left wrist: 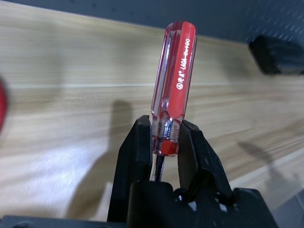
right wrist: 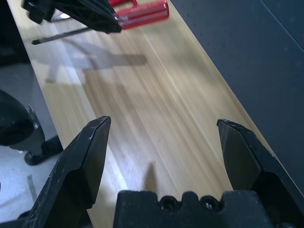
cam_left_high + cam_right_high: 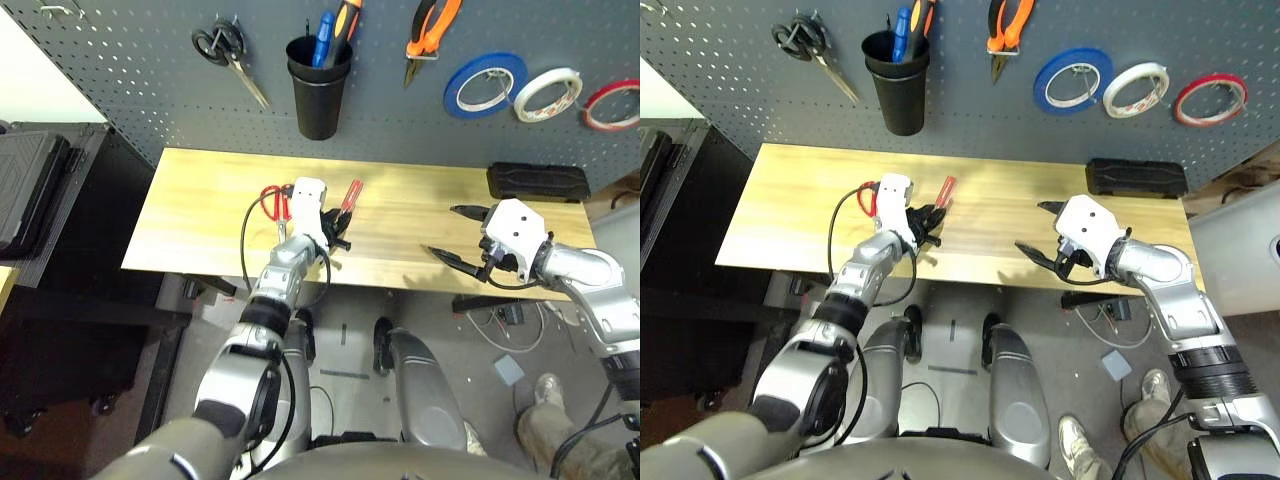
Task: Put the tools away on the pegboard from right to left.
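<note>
Black case (image 3: 537, 182) beside pegboard (image 3: 130, 60)

black case (image 3: 537, 182), blue tape roll (image 3: 486, 84)

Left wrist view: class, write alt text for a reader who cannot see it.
The left gripper grips a red-handled screwdriver at the base of its handle, with the handle pointing away. Behind it lies a pale wooden table, with the dark pegboard beyond.

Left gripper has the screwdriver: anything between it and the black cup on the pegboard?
Nothing visible blocks it. The red-handled screwdriver, clamped in the left gripper, faces bare tabletop up to the black cup. The cup already holds blue and orange-handled tools.
</note>
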